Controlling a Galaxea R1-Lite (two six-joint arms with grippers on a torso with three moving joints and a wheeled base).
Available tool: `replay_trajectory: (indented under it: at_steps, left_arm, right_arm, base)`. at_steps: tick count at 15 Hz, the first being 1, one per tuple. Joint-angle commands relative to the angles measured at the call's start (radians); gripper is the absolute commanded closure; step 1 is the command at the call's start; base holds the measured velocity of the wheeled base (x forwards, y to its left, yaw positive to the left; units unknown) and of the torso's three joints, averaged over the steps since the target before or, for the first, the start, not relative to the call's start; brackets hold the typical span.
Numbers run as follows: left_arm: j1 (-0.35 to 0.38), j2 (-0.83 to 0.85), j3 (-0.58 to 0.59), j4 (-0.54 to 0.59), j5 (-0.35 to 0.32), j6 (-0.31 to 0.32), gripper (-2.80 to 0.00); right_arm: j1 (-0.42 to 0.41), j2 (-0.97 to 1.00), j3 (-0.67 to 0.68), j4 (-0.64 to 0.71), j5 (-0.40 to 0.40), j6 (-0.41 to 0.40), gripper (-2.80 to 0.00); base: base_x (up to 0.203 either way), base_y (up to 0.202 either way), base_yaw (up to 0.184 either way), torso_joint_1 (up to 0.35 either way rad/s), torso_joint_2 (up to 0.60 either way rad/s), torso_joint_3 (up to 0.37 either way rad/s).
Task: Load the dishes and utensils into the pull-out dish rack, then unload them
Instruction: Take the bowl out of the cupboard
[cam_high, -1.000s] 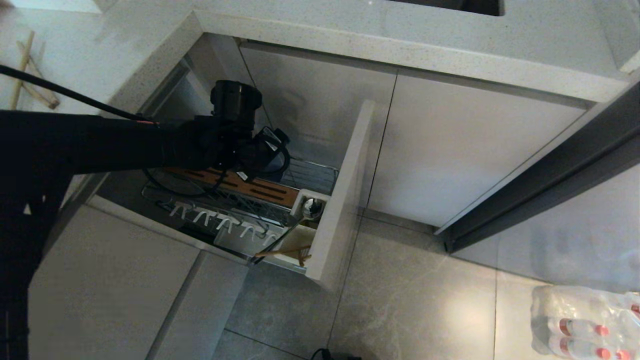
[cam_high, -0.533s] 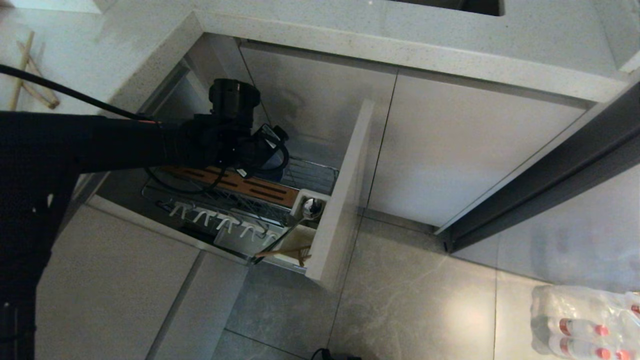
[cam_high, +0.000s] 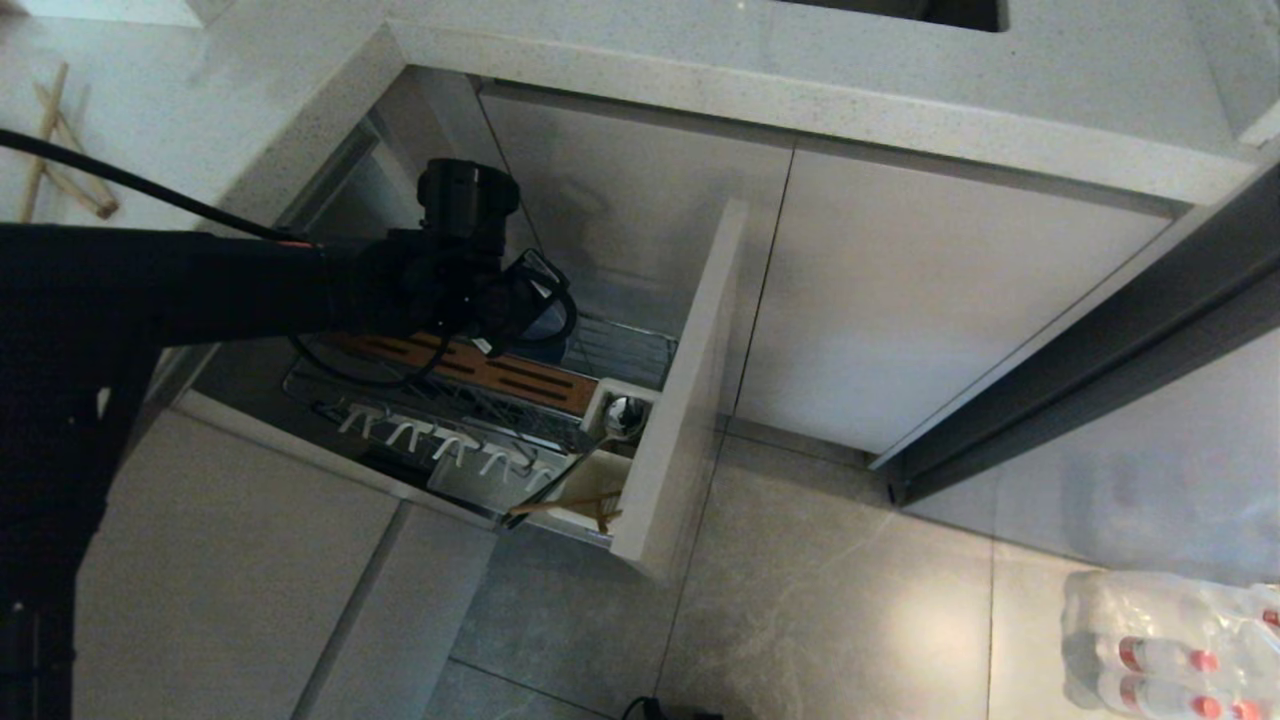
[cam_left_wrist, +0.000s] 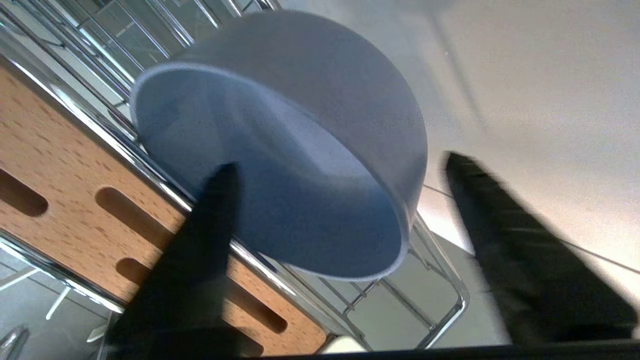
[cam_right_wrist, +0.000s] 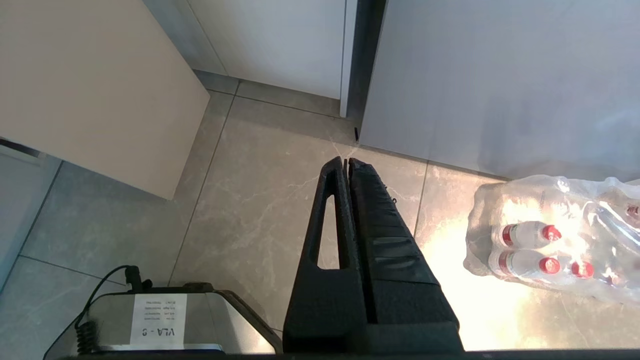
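While the right gripper (cam_right_wrist: 346, 165) just hangs over the grey floor tiles with its fingers pressed together, all the action is on the left side. Down at the front corner of the pull-out chrome wire dish rack (cam_high: 620, 350), right behind its beige front panel (cam_high: 685, 400), thin light-brown wooden chopsticks (cam_high: 570, 503) poke out of the white utensil cup (cam_high: 590, 480), and a long-handled shiny silver metal spoon (cam_high: 612, 425) sits beside them. Next comes the row of white plastic hooks (cam_high: 440, 440), then the slotted brown wooden strip (cam_left_wrist: 60, 190). Past that strip, the small deep matte light-blue bowl (cam_left_wrist: 280, 150) is standing on its side in the wires. The left gripper (cam_left_wrist: 340, 170) has its jaws spread around the bowl's rim, one black finger (cam_left_wrist: 210, 215) inside, the other outside and not touching yet.
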Motion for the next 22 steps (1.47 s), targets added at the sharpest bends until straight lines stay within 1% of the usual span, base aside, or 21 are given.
replay_trajectory:
  at_steps: [1,9,13,18,20,22]
  left_arm:
    - [0.000,-0.004,0.000,0.001,0.002,-0.005,0.00]
    - [-0.001,-0.016,0.005,0.003,0.002,0.000,0.00]
    - [-0.003,-0.058,0.009,0.011,0.004,-0.001,0.00]
    - [-0.026,-0.119,0.019,0.043,0.002,-0.011,0.00]
    - [-0.044,-0.139,0.018,0.067,0.003,-0.028,0.00]
    - [-0.049,-0.164,0.017,0.074,0.003,-0.031,0.00]
  right_arm:
    - [0.000,0.000,0.000,-0.001,0.000,0.000,0.00]
    - [0.000,0.002,0.000,-0.001,0.000,0.000,0.00]
    - [0.000,0.002,0.000,-0.001,0.000,0.000,0.00]
    - [0.000,0.002,0.000,-0.001,0.000,0.000,0.00]
    - [0.000,0.002,0.000,-0.001,0.000,0.000,0.00]
    - [0.000,0.002,0.000,-0.001,0.000,0.000,0.00]
  base:
    - [0.000,0.000,0.000,0.000,0.00,0.000]
    - [0.000,0.000,0.000,0.000,0.00,0.000]
    - [0.000,0.000,0.000,0.000,0.00,0.000]
    - [0.000,0.000,0.000,0.000,0.00,0.000]
    - [0.000,0.000,0.000,0.000,0.00,0.000]
    - [0.000,0.000,0.000,0.000,0.00,0.000]
